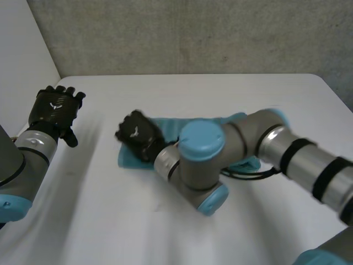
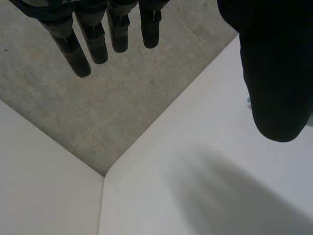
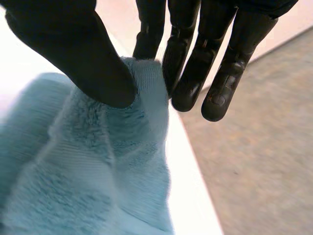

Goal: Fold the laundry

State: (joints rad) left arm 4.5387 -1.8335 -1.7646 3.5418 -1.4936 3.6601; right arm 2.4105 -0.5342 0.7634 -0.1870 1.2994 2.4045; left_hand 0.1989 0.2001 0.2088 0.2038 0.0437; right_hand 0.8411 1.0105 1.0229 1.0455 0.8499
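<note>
Head view, and we find the light-blue towel [image 1: 172, 127] lying bunched near the middle of the white table [image 1: 110, 221], with the right arm [image 1: 201, 157] reaching across it so that much of the cloth sits hidden beneath the elbow. The right hand [image 1: 138, 135] is raised over the towel's left end, and its wrist camera gives us the detail: the thumb [image 3: 78, 58] presses a fold of terry against the fingers [image 3: 149, 29] behind it, so this hand is clamped on the towel's edge. The left hand [image 1: 54, 110] hangs over the far left corner of the table, well apart from the cloth, fingers straight and spread, holding nothing. We judge the step in hand to be carrying this pinched end over the rest of the towel to make a fold. To do it well we want the pinch deep enough that the thick pile does not slip out, a lift just high enough to clear the layer below, and travel straight across so the edges meet square. The idle left hand could come in and pin the opposite end, so the whole towel does not drag along. As for writing, we can read none: the towel shows no label or tag, and the pale mark on the back of each hand is too small to make out.
</note>
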